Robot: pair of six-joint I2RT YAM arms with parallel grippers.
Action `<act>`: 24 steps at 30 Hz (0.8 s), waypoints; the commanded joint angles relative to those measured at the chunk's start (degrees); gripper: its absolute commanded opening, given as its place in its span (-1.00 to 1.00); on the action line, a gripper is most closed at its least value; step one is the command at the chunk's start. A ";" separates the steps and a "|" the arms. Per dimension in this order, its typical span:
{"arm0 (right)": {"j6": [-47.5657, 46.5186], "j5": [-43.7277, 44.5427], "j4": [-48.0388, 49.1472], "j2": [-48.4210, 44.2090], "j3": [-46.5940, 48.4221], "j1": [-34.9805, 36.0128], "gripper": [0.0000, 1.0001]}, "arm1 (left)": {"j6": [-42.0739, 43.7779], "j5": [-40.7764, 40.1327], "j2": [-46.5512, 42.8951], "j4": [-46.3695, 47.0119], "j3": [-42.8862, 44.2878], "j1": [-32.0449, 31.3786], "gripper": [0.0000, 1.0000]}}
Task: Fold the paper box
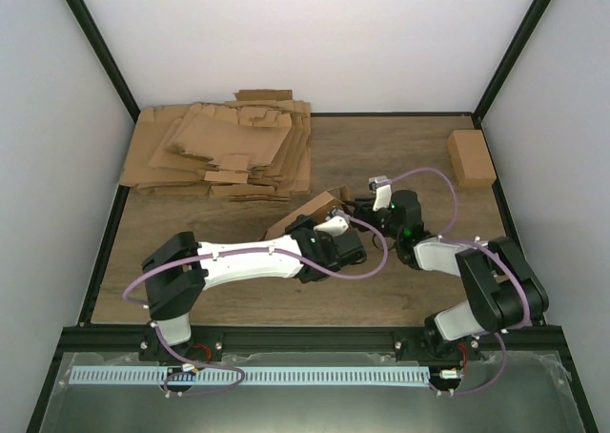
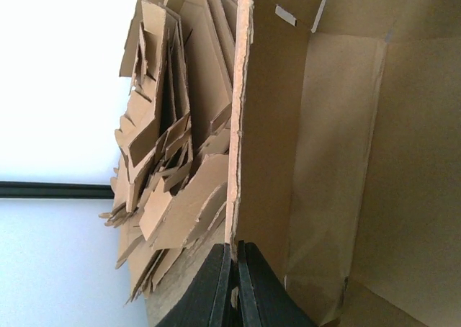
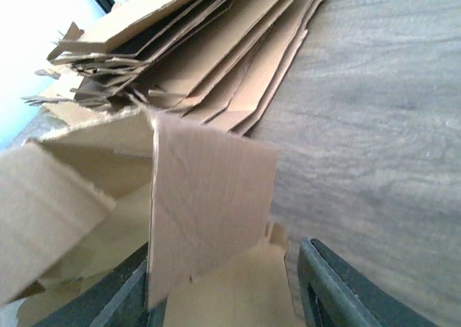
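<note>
The paper box (image 1: 307, 214) is a brown cardboard piece, partly folded, in the middle of the table between my two grippers. My left gripper (image 1: 351, 245) is shut on the edge of one of its walls; the left wrist view shows the two black fingers (image 2: 232, 284) pinching that thin cardboard edge (image 2: 241, 161). My right gripper (image 1: 374, 225) is open at the box's right side. In the right wrist view its fingers (image 3: 324, 284) stand wide apart, with an upright flap (image 3: 209, 204) of the box between them.
A thick heap of flat cardboard sheets (image 1: 224, 149) lies at the back left, also seen in both wrist views (image 2: 166, 168) (image 3: 194, 46). A small folded brown carton (image 1: 471, 156) stands at the back right. The table is wood-grained with black frame edges.
</note>
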 commanded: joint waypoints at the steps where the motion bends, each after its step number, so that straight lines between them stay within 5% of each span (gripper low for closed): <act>1: -1.86 2.16 2.19 2.78 4.38 0.55 0.01 | 1.03 -0.19 0.07 0.58 0.44 -0.16 -0.93; 5: -2.04 2.91 1.42 3.60 5.93 1.91 -0.09 | 1.35 1.52 -0.01 0.53 1.14 0.32 -0.92; 14: -0.02 2.29 -4.56 1.38 6.98 2.73 -0.84 | 3.07 5.00 0.25 0.77 1.84 2.32 -0.92; 24: 5.15 -1.92 -18.90 0.24 11.56 2.78 -0.98 | 6.36 9.48 -0.01 2.53 2.30 6.34 -0.92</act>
